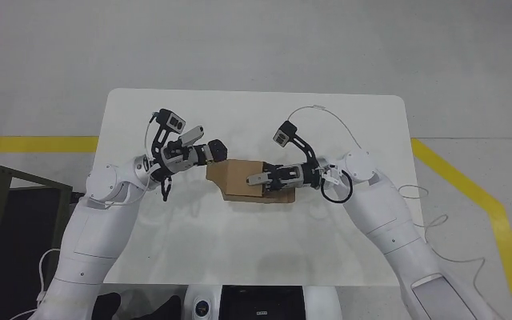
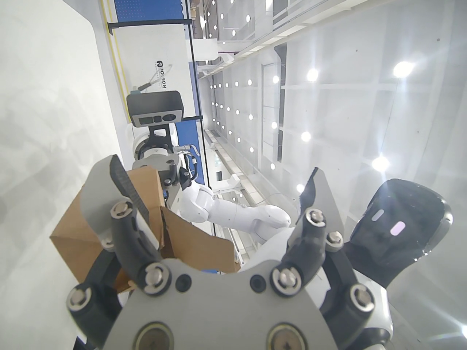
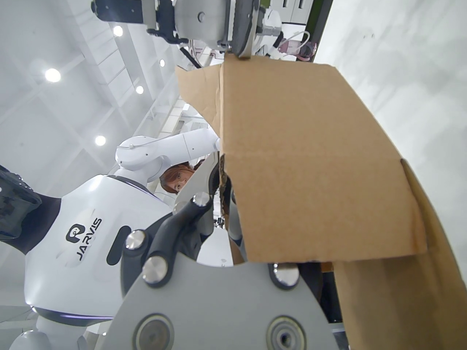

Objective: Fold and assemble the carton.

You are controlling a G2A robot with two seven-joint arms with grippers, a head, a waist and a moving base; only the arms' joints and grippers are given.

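A brown cardboard carton (image 1: 244, 182) is held partly folded in the air above the middle of the white table (image 1: 256, 112). My right gripper (image 1: 268, 178) is at its right end, shut on a carton wall; in the right wrist view the carton (image 3: 310, 169) hides one finger, and the other finger (image 3: 215, 183) presses the panel's edge. My left gripper (image 1: 218, 150) stands open at the carton's far left corner. In the left wrist view one finger (image 2: 120, 183) rests against the carton (image 2: 76, 231) and the other finger (image 2: 315, 191) stands free in the air.
Bare table surface shows around the carton on all sides. A thin white cable (image 1: 336, 120) loops over the table behind the right arm. Yellow floor tape (image 1: 48, 144) runs past both table ends, and a dark cabinet (image 1: 24, 216) stands on the floor at the left.
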